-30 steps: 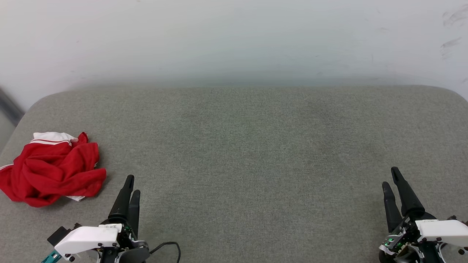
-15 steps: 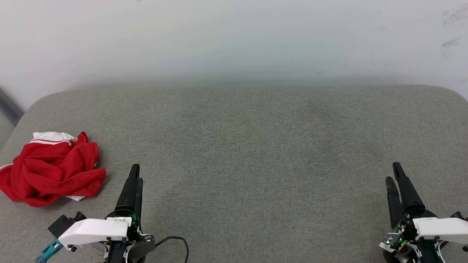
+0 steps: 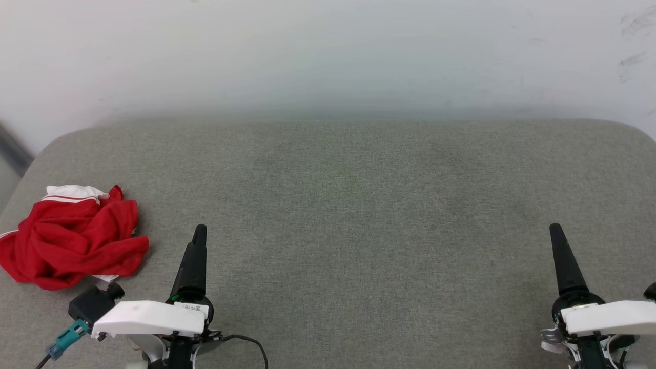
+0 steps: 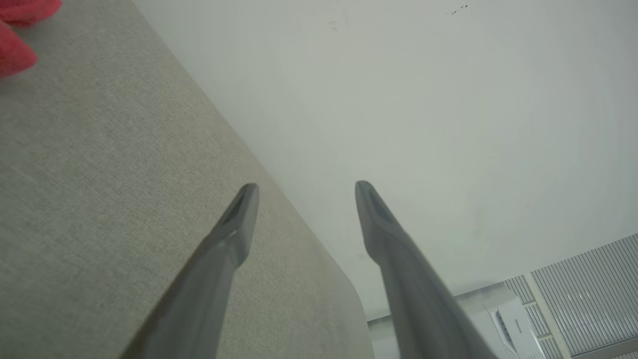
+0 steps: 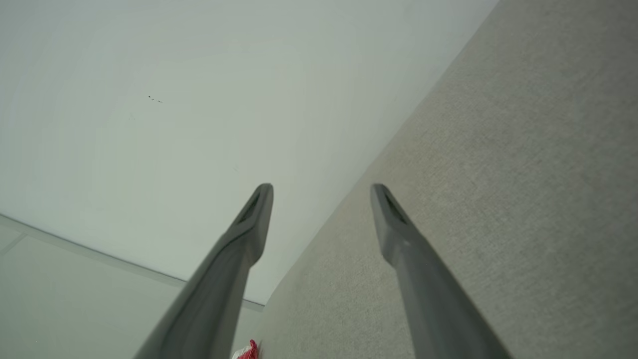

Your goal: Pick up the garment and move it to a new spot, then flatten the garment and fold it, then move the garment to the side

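Note:
The garment [image 3: 72, 238], a crumpled red shirt with a white striped sleeve on top, lies at the left end of the grey cushion [image 3: 348, 205]. A corner of the garment [image 4: 15, 35] shows at the top left of the left wrist view. My left gripper [image 3: 199, 233] hovers just right of the garment, apart from it; its fingers [image 4: 239, 224] stand open and empty. My right gripper [image 3: 556, 230] is near the cushion's right front, turned edge-on in the head view. In the right wrist view the right gripper [image 5: 321, 192] is open with nothing between its fingers.
A white wall [image 3: 328, 56] rises right behind the cushion. The cushion's left edge drops off beside the garment. A white appliance [image 4: 503, 324] with a grille stands beyond the cushion's far end in the left wrist view.
Both wrists have rolled, so each gripper's two fingers now line up as one in the head view. The left gripper shifted slightly right and forward. The garment has not moved.

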Motion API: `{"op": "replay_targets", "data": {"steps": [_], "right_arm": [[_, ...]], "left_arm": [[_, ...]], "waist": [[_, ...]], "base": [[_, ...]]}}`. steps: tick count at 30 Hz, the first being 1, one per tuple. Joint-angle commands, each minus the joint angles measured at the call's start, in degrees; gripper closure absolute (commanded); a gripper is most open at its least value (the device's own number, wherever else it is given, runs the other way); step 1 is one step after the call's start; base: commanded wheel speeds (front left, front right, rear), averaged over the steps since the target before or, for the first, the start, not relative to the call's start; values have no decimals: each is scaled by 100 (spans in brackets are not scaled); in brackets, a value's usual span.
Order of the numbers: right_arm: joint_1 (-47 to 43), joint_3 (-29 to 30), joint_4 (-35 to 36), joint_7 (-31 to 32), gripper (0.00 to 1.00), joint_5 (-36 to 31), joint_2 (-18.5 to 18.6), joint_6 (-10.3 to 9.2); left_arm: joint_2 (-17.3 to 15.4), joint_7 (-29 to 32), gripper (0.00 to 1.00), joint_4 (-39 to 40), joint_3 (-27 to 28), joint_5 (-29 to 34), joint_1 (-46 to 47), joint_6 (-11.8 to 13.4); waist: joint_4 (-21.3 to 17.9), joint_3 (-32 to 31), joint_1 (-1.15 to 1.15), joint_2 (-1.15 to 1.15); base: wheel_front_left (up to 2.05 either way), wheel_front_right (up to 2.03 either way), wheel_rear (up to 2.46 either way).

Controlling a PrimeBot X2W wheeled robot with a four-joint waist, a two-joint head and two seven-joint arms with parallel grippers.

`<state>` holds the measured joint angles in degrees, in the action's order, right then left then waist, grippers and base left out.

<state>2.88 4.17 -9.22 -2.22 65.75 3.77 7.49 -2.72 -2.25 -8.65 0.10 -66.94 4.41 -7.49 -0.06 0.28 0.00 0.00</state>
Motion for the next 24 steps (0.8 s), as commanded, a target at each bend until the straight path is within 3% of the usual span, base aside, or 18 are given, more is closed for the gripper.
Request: {"op": "replay_targets", "data": {"steps": [1,14,24], "right_arm": [[39,4,123,-63,0,-285,15,0],[-5,-7,225,-176,0,-2293,-41,0],[-52,40,295,-196,0,-3285,-77,1]], "left_arm": [[-12,-54,0,100,-24,246,152,-1],[-68,-308,0,25,-292,2272,150,183],[-153,-462,0,-3,-447,3190,156,378]], "waist": [[0,-2,0,0],[3,-15,0,0],[7,-25,0,0]], "base": [[0,0,0],[0,0,0],[0,0,0]]}}
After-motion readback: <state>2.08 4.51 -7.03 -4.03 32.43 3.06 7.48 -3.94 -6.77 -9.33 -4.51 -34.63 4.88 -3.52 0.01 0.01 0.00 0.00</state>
